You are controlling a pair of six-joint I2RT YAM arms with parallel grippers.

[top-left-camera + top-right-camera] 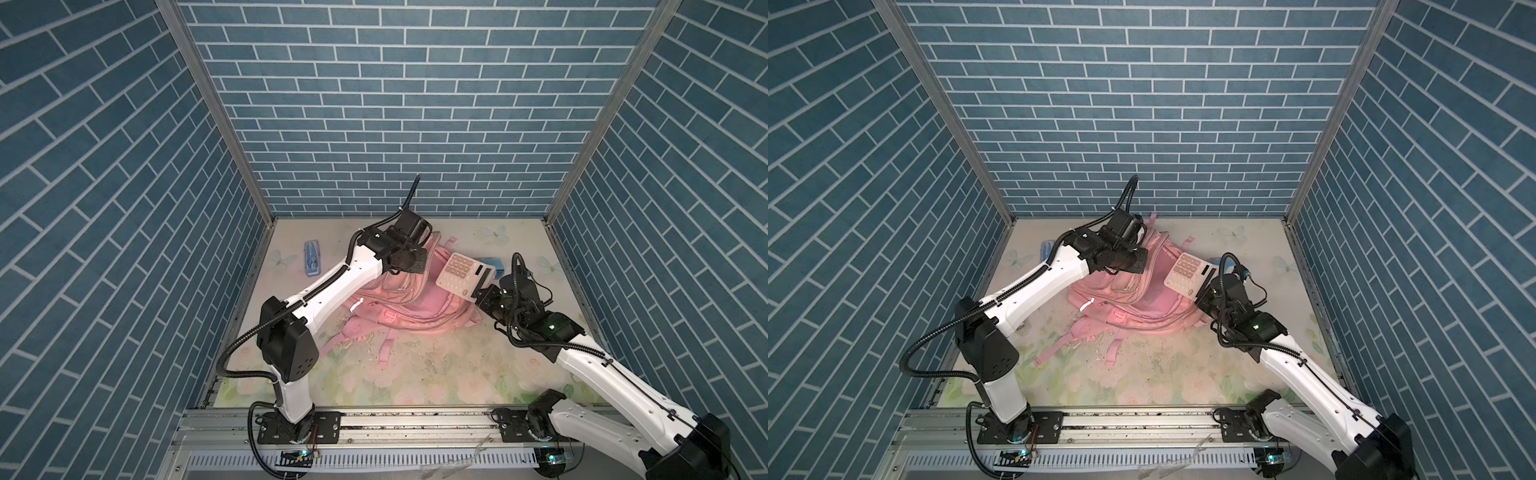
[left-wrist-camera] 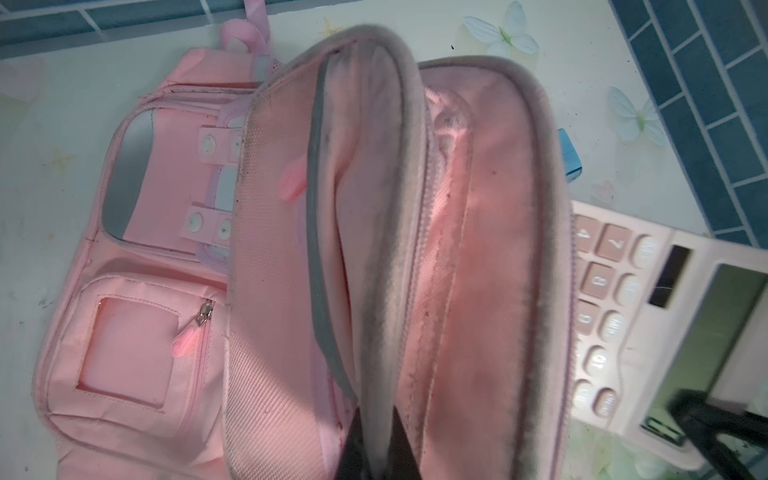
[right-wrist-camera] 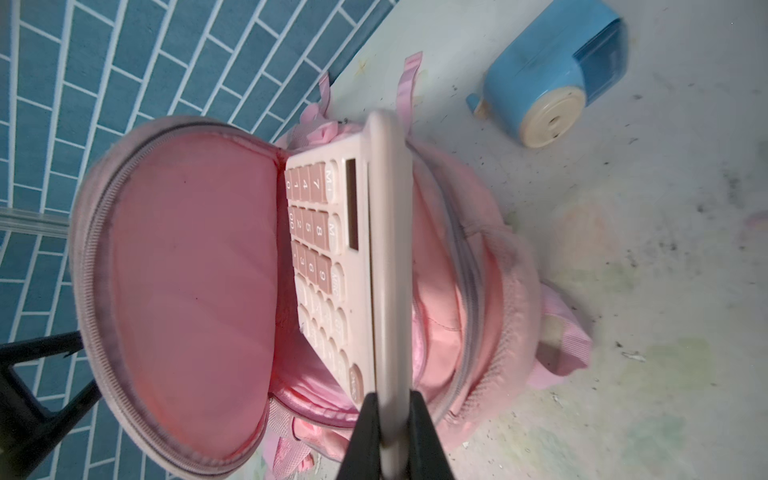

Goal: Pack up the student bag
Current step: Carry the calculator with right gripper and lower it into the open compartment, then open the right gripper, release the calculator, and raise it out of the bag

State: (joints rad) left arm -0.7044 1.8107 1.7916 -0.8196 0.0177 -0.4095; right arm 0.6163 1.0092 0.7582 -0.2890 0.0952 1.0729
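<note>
The pink student bag (image 1: 399,307) (image 1: 1142,307) lies in the middle of the table with its main compartment unzipped. My left gripper (image 2: 375,409) (image 1: 409,259) is shut on the grey-edged rim of the bag's flap (image 2: 374,208) and holds it up, so the pink lining (image 3: 187,270) shows. My right gripper (image 3: 392,392) (image 1: 482,291) is shut on the edge of a pink calculator (image 1: 459,270) (image 3: 328,249). The calculator is tilted, keys toward the flap, just at the open mouth on the bag's right side.
A blue pencil sharpener (image 3: 552,83) (image 1: 492,264) stands behind the calculator near the back right. At the back left of the table lies a blue pencil case (image 1: 311,257). The bag's straps (image 1: 384,353) trail toward the front. Blue brick walls close three sides.
</note>
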